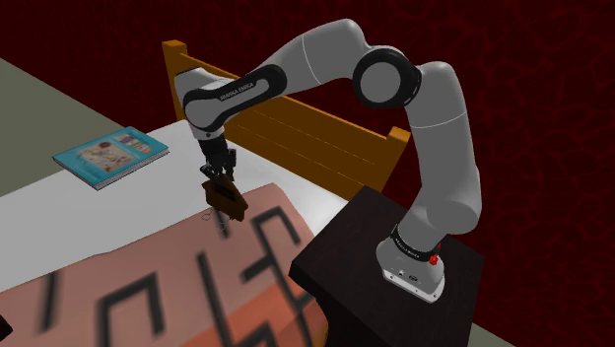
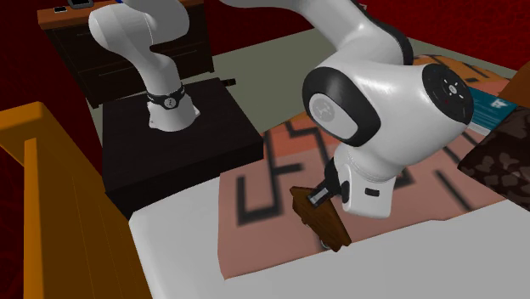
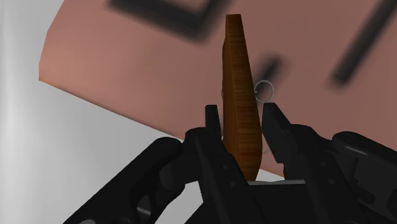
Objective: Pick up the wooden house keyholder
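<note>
The wooden keyholder (image 3: 242, 127) sits clasped between the fingers of the black hand (image 1: 219, 183), over the edge of the pink patterned blanket (image 2: 255, 238) on the white bed (image 2: 408, 263). In the shoulder view, a blue book (image 1: 110, 156) lies at ten o'clock from it and the dark stand (image 1: 345, 266) at four o'clock.

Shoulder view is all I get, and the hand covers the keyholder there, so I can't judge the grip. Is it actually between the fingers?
Observer: Yes. In the wrist view the wooden keyholder stands edge-on inside the hand, with the fingers against its two flat faces.
Operator: Anything hanging off it?
Observer: A small ring shows beside one face, just beyond a fingertip.
Operator: Where is it over the bed?
Observer: In the second exterior view its lower end is over the patterned blanket, close to the edge where the white sheet begins.
</note>
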Controlling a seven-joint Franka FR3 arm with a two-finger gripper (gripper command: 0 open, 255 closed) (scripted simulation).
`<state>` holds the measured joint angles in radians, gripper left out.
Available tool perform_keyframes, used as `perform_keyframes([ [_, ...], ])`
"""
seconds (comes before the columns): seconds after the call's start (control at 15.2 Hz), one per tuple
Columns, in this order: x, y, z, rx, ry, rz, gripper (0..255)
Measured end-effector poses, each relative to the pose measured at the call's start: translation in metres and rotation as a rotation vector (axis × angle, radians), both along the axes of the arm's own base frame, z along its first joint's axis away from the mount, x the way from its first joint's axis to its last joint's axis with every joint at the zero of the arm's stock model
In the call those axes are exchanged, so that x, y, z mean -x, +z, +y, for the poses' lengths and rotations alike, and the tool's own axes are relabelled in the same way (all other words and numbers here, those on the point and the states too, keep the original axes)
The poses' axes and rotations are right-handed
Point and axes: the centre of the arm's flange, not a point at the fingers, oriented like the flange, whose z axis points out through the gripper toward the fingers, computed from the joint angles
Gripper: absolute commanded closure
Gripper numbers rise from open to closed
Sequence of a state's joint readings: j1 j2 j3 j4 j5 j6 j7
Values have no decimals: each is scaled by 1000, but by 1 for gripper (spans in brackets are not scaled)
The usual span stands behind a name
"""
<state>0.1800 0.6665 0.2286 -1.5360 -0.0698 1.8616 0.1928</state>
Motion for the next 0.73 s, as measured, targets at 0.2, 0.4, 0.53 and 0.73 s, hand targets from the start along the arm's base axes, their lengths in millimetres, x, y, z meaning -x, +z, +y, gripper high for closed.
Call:
perform_keyframes([
  [0.2,0,0,1,-2,1,-1,255],
  [0.4,0,1,1,-2,1,-1,255],
  [0.53,0,1,2,-2,2,-1,255],
  [0.73,-1,10,0,0,0,0,255],
])
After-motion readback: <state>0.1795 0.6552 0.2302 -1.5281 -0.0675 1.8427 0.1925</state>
